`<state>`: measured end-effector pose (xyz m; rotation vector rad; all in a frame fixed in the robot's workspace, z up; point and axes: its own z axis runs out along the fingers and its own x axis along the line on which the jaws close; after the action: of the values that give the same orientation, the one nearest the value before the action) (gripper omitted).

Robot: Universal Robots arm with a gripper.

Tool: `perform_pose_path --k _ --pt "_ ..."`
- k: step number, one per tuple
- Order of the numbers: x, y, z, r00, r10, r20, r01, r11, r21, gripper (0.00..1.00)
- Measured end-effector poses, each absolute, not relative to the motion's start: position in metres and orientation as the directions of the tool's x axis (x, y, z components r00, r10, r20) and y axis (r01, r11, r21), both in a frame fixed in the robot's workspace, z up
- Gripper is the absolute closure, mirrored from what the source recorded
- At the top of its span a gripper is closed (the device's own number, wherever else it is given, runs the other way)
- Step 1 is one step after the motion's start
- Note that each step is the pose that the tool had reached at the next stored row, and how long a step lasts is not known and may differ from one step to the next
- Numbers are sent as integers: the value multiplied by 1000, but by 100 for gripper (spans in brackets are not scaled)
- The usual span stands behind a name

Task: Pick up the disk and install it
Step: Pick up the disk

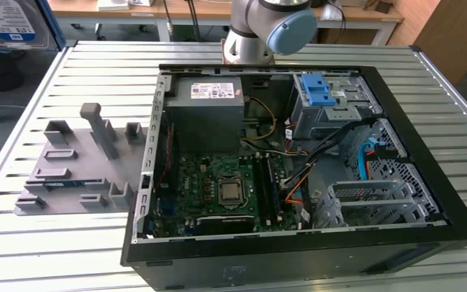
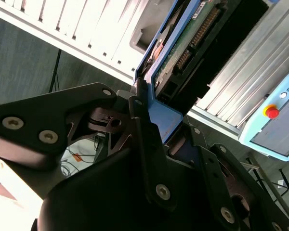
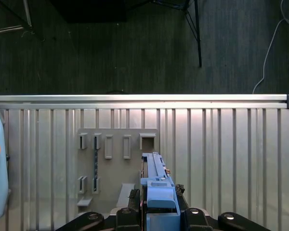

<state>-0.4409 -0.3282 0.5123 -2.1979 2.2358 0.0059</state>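
- The pick-up step looked done and the carry was in hand: the disk (image 1: 10, 24) hung in the air at the exterior view's upper left corner. It was off past the edge of the slatted aluminium table (image 1: 112, 73) and well apart from the open computer case (image 1: 428, 152).
- In the second wrist view the gripper (image 2: 166, 122) was closed onto the disk (image 2: 183, 53). Its black fingers (image 2: 139, 115) pressed from both sides on the blue carrier bracket, and the circuit-board side and connector end pointed away from the wrist.
- In the first wrist view the disk (image 3: 156, 180) stood edge-on out of the gripper (image 3: 159, 214). The grey slotted fixture (image 3: 111, 154) and the table (image 3: 231, 159) lay beyond it, and neither touched it.
- In the exterior view the grey fixture (image 1: 79, 164) sat beside the case on the exterior view's left, with no drive in its slots.
- The install was not yet done: the metal drive cage (image 1: 331, 112) with its blue latch piece (image 1: 318, 91) sat inside the case, on the side far from the disk.
- As a judgement, the move ahead called for a long carry across the table to the case. The carrier would then need careful squaring to the bay rails, clear of the loose cables (image 1: 323, 149) draped beside the cage. Which bay was meant could not be told.
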Motion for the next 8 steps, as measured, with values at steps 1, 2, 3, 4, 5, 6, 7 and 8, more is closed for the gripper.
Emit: perform_pose_path --k 1,2,3,4,5,6,7,8 --pt "-441 -328 513 -17 -1000 -7 -1000 17 -2 63" --pt "-441 -328 513 -17 -1000 -7 -1000 17 -2 63" --pt "-441 -328 514 -17 -1000 -7 -1000 17 -2 63" --pt "-441 -328 514 -17 -1000 -7 -1000 17 -2 63" --pt "-441 -328 514 -17 -1000 -7 -1000 17 -2 63" --pt "-441 -328 515 -17 -1000 -7 -1000 17 -2 63" --pt "-441 -328 515 -17 -1000 -7 -1000 17 -2 63" --pt "-441 -328 515 -17 -1000 -7 -1000 17 -2 63"
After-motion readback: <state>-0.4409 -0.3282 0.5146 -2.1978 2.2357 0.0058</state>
